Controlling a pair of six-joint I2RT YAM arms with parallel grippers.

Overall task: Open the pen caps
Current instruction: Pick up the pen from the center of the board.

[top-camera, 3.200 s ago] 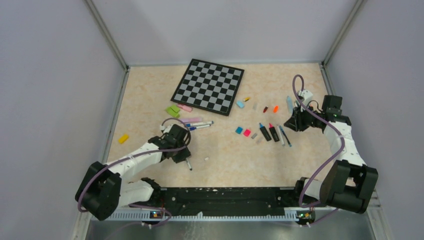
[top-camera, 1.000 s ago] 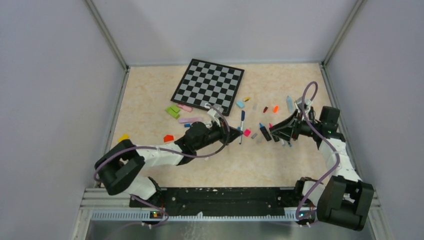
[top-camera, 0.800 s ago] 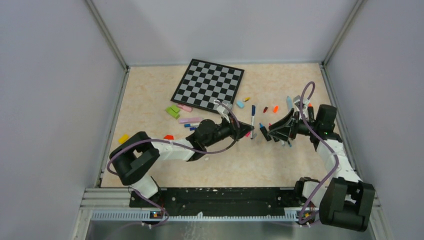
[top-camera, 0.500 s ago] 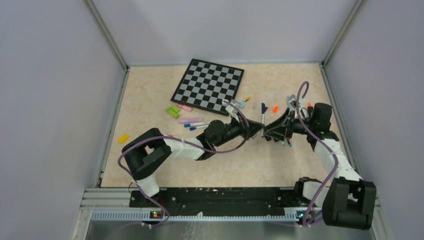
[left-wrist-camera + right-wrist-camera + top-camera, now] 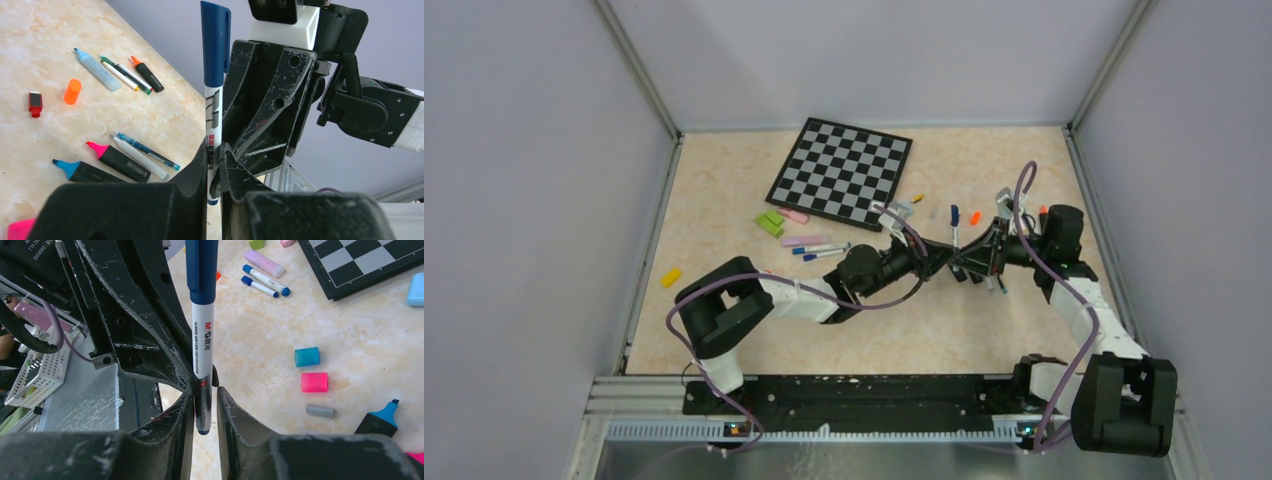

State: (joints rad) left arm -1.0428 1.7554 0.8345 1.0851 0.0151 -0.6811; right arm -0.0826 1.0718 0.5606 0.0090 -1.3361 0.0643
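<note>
left pincer (image 5: 214,165) was clamped on the uncapped half of a white pen (image 5: 212,125), holding it roughly level and off the surface (image 5: 724,180), right of centre. dark blue cap (image 5: 216,45) sat on the pen's far end, not pulled. right pincer (image 5: 204,410) faced the left one from the opposite side, jaws nearly closed either side of the same pen's uncapped end. can't tell from either wrist view whether they pinched the barrel or only flanked it. on the surface: cyan cap (image 5: 306,356), pink cap (image 5: 314,382) and grey cap (image 5: 320,411) lay loose, near each other. orange cap (image 5: 73,91) and red cap (image 5: 34,103) lay just beside each other, further out. pink-tipped highlighter (image 5: 117,161) and blue-tipped highlighter (image 5: 82,171), both black-bodied with tips bare, lay side by side, with thin pens next to them. light-blue marker (image 5: 97,70) lay flat beyond the orange cap. two blue-capped pens (image 5: 265,279) lay beside a pink highlighter (image 5: 269,263), near the front edge of the checkered board (image 5: 839,170). yellow cap (image 5: 670,277) sat alone near the left wall, well apart from the rest.
</note>
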